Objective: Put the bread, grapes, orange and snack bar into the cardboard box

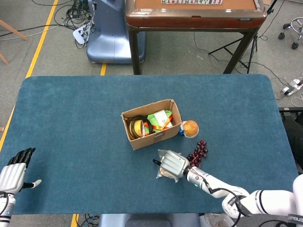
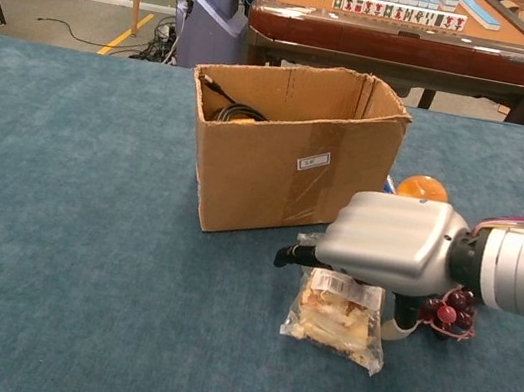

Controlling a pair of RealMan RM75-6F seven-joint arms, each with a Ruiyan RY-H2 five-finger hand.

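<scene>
My right hand over the bread, beside the box

My right hand (image 2: 391,241) sits palm-down on the bagged bread (image 2: 337,315), fingers spread, not clearly gripping. Bread lies on the table (image 1: 71,118) just before the cardboard box (image 2: 290,150); grapes (image 1: 199,152) and orange (image 1: 191,127) wait alongside. My left hand (image 1: 14,174) rests open, far off.

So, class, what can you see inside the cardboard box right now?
In the head view the cardboard box holds a coiled black cable, a yellow roll and green and orange packets. Whatever lies beneath them is covered.
</scene>
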